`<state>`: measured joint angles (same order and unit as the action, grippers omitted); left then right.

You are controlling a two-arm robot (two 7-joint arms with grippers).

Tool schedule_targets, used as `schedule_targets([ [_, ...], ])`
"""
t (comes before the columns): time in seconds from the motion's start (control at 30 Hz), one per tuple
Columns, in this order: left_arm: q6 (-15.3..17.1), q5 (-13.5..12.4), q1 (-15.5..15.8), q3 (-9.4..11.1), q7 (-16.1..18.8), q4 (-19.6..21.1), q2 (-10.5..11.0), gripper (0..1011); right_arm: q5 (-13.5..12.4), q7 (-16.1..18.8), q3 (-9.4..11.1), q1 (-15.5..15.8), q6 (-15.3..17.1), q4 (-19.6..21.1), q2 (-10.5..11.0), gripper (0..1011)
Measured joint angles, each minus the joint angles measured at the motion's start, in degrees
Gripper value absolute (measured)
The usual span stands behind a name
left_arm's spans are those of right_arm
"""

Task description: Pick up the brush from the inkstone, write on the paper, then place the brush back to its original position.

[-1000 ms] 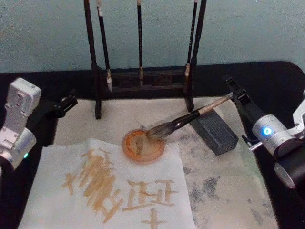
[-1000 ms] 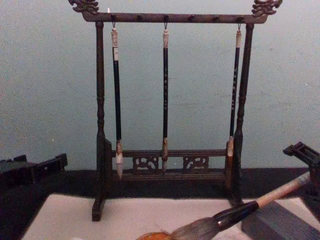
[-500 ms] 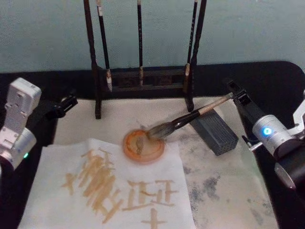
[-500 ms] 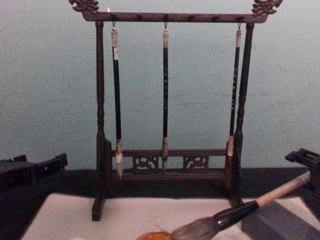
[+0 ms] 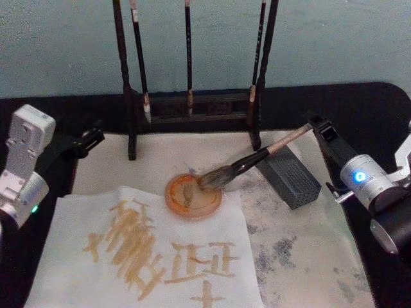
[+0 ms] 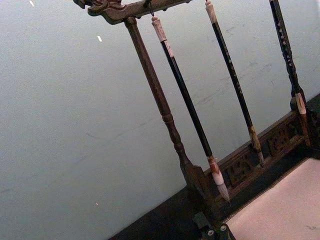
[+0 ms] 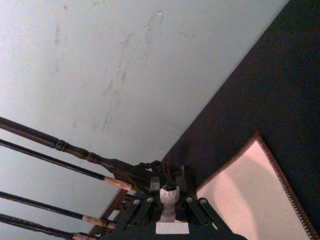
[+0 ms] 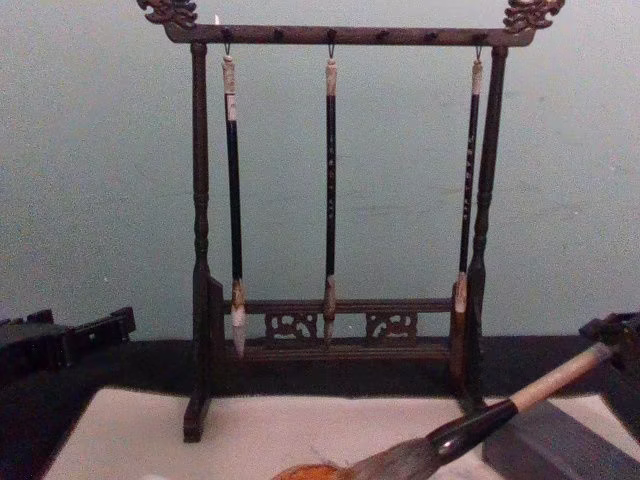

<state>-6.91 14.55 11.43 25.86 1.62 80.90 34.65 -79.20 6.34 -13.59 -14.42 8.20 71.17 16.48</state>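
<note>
The right gripper [image 5: 316, 128] is clamping the loop end of the brush [image 5: 247, 162], whose long axis is slanting from back right down to front left. The tuft is pointing down-left and pressing into the orange inkstone [image 5: 192, 213], with the handle passing over a grey block [image 5: 295, 179]. The left gripper [image 5: 88, 138] is hanging at the far left.

Tan brush strokes are sitting on the paper [image 5: 160, 237]. The right-hand bit is looking like maybe two 正 side by side over a cross, and the left clump isn't reading as anything. Tiny marks are running down the hanging brushes [image 8: 330, 170], too small to read.
</note>
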Motion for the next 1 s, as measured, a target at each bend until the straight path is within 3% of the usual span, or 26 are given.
schedule_targets([
  [0.47,0.0,0.0,0.0,0.0,0.0,0.0,0.0,1002,-0.3,0.3,-0.3,0.1,-0.1,0.5,0.4,184],
  [0.87,0.0,0.0,0.0,0.0,0.0,0.0,0.0,1002,-3.7,1.6,-0.7,0.5,0.0,5.4,2.6,180],
  [1.0,0.0,0.0,0.0,0.0,0.0,0.0,0.0,1002,-3.4,1.7,-1.4,0.7,-0.5,7.7,3.8,180],
])
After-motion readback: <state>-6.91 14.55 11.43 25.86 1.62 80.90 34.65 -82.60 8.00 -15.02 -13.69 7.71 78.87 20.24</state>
